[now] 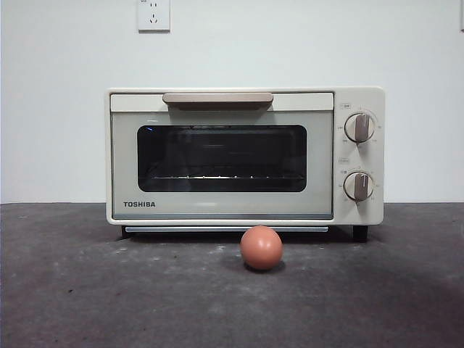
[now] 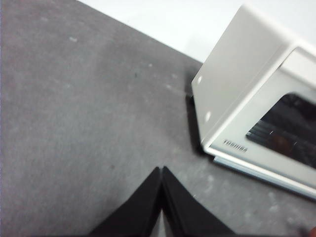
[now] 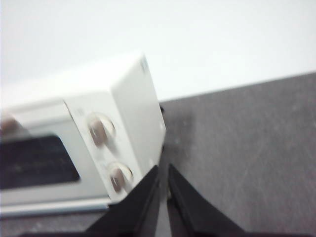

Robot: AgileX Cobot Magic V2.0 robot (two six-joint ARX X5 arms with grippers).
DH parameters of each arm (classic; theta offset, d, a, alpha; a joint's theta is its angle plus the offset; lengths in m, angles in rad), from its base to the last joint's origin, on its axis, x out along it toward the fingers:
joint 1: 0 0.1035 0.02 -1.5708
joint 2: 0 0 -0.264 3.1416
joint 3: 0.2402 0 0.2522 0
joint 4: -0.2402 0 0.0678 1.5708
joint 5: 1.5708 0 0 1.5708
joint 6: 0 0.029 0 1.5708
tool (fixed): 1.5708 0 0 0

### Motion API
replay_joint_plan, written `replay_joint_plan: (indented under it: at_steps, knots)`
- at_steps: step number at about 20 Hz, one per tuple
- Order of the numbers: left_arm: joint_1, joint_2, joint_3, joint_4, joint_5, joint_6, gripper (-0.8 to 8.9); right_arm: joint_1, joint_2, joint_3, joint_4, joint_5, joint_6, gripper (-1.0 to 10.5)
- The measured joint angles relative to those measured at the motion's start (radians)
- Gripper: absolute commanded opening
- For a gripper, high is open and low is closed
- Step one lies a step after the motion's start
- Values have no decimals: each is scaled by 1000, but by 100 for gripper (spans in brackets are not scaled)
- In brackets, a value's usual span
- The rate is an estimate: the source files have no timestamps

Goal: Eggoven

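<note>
A small reddish-brown egg [image 1: 261,248] rests on the dark grey table just in front of the cream Toshiba toaster oven [image 1: 245,156], a little right of the door's middle. The oven's dark glass door is closed, with its tan handle [image 1: 217,98] along the top and two knobs [image 1: 359,127] on the right. Neither arm appears in the front view. My left gripper [image 2: 161,170] hovers shut over bare table off the oven's left front corner [image 2: 247,123]. Off the oven's right side [image 3: 118,148], near the knobs, my right gripper [image 3: 163,170] is shut on nothing.
A white wall stands behind the oven, with a power socket [image 1: 154,14] high on it. The grey table [image 1: 87,290] stretches wide on both sides of the oven and in front of the egg.
</note>
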Motion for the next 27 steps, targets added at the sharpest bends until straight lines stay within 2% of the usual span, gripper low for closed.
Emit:
replay_joint_plan:
  at_steps: [2, 5, 9, 15, 19, 22, 27]
  knots:
    - [0, 12, 55, -29, 9, -3, 7, 0, 13, 51, -32, 0, 8, 5]
    - [0, 50, 134, -64, 76, -6, 7, 1, 58, 133, -117, -17, 10, 5]
    - [0, 136, 247, -156, 180, 11, 7, 1, 148, 245, -241, -90, 0, 5]
    - [0, 304, 439, -345, 270, 148, 7, 13, 322, 431, -435, -263, -69, 5]
    - [0, 401, 513, -449, 376, 240, 7, 46, 443, 539, -563, -379, -133, 5]
    - [0, 453, 547, -512, 447, 291, 7, 84, 509, 585, -644, -417, -175, 5]
    - [-37, 500, 575, -586, 478, 358, 7, 188, 571, 594, -752, -423, -212, 5]
